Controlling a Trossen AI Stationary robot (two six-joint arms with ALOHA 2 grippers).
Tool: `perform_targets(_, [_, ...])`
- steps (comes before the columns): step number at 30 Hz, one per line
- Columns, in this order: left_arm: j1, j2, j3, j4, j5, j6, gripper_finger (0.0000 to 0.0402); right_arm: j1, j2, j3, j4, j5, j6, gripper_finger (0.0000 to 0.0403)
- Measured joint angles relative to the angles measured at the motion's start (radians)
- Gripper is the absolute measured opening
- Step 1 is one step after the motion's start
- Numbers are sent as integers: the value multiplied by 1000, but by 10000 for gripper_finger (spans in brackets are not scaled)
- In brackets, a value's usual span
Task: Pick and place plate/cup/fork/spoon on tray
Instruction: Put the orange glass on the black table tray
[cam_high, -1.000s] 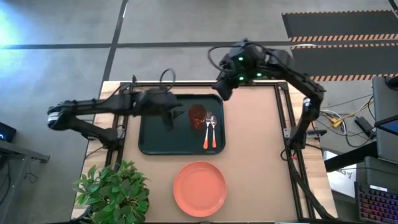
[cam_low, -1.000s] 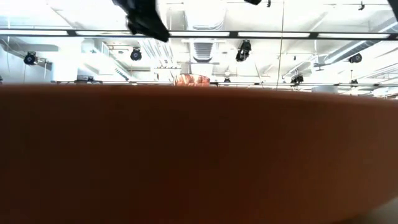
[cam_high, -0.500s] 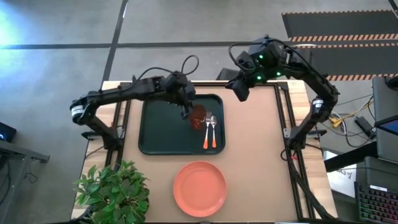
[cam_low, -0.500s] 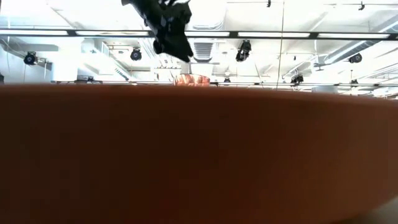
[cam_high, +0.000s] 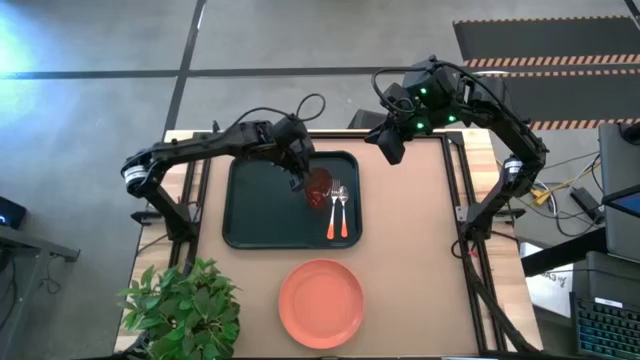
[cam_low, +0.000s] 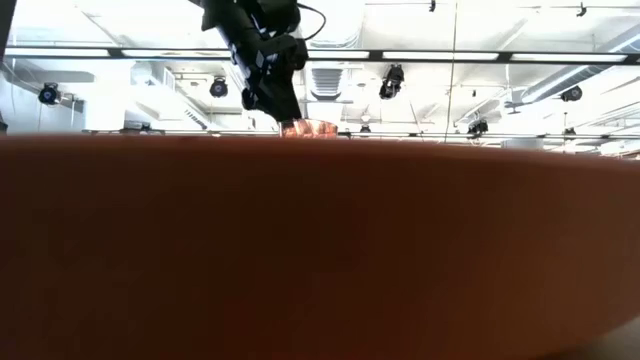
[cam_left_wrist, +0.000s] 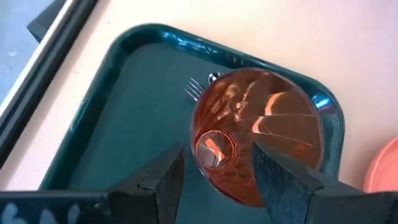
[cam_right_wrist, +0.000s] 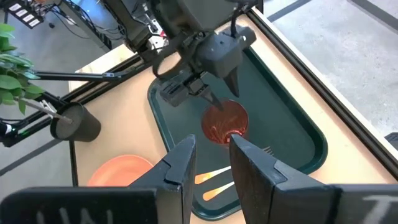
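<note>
Straddling the cup (cam_left_wrist: 258, 140) with my left claw (cam_left_wrist: 214, 171), fingers part-open on either side of it, I gripped nothing; the cup stood on the tray (cam_high: 255, 215) beside the fork (cam_high: 333, 208) and spoon (cam_high: 343, 211). No writing was legible. My right claw (cam_high: 390, 148) hovered part-open, empty.

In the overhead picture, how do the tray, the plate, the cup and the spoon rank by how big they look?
Largest to smallest, in the high view:
1. the tray
2. the plate
3. the spoon and the cup: the spoon looks longer but slimmer, the cup rounder, so no clear ranking.
</note>
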Motion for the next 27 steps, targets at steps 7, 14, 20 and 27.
perform_targets(7, [12, 50, 0, 15, 1, 26, 169, 0, 0, 0, 0, 0, 0, 86])
perform_targets(14, [12, 82, 0, -2, -15, 70, 115, 0, 0, 0, 1, 0, 4, 86])
perform_targets(20, [17, 78, 0, -20, -20, 63, 10, 0, 1, 0, 11, 0, 2, 83])
perform_targets(27, [17, 30, 6, -159, -136, 62, 2, 0, 1, 0, 16, 2, -5, 84])
